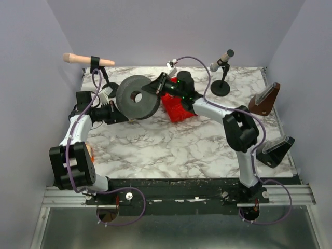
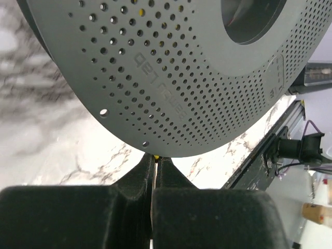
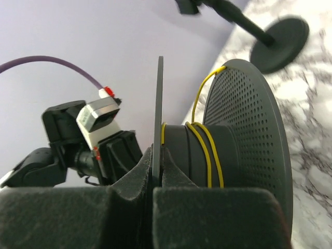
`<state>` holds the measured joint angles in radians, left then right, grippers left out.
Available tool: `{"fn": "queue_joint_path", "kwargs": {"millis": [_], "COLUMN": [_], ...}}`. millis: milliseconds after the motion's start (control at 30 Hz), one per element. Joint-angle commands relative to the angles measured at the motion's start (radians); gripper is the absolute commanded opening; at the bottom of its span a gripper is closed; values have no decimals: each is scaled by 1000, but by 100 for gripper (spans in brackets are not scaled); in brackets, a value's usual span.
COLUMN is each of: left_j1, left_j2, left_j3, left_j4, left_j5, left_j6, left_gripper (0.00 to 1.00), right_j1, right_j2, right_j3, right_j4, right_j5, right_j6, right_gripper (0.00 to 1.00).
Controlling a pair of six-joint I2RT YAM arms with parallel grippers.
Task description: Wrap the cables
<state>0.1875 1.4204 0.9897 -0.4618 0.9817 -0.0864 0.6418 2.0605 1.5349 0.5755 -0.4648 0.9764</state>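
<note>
Yellow cable (image 3: pixel 208 155), thin, few loose turns round grey spool (image 3: pixel 249 129)

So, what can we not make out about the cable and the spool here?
1. Right wrist view: the cable runs up to the rim of the spool. Past it, the free end is hidden behind that disc.
2. Left wrist view: the spool fills the frame, hiding the windings. A yellow speck at the shut left gripper is too small to call a grip.
3. Top view: the red object is partly covered by the right arm, so its kind is unclear.
</note>
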Motion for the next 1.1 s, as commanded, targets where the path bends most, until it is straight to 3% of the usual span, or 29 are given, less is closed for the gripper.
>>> {"fn": "queue_joint_path", "kwargs": {"millis": [0,267,433,567,700,900,933,1067], "left_j1": [47,59,59,59,59,59,59,59], "left_j2": [34,118,189,270,290,281,282,292], "left_j3": [-20,-66,-66,-56,-48,-45,-42,-37], "left_j4": [-11,40,90,89,83,80,78,72], "left_j5": [-17,-75,-121,-135,-153,-176,-175,-178], "left_j6": [-9,-108,-139,-144,-133,-125,-124,-119], "left_gripper": [0,0,0,0,0,0,0,0], "right_j1": [30,6,-2,-10,-11,-8,-10,1], "right_j2": [157,441,444,432,389,195,158,49], "right_j3": [177,523,472,432,403,200,179,168], "right_j4": [-274,-508,-539,-537,-539,-568,-572,-707], "right_j5": [-149,-394,-419,-423,-414,-307,-296,-244], "right_j6": [-45,19,33,35,-16,-185,-218,-387], "right_gripper": [0,3,40,50,54,85,99,100]}}
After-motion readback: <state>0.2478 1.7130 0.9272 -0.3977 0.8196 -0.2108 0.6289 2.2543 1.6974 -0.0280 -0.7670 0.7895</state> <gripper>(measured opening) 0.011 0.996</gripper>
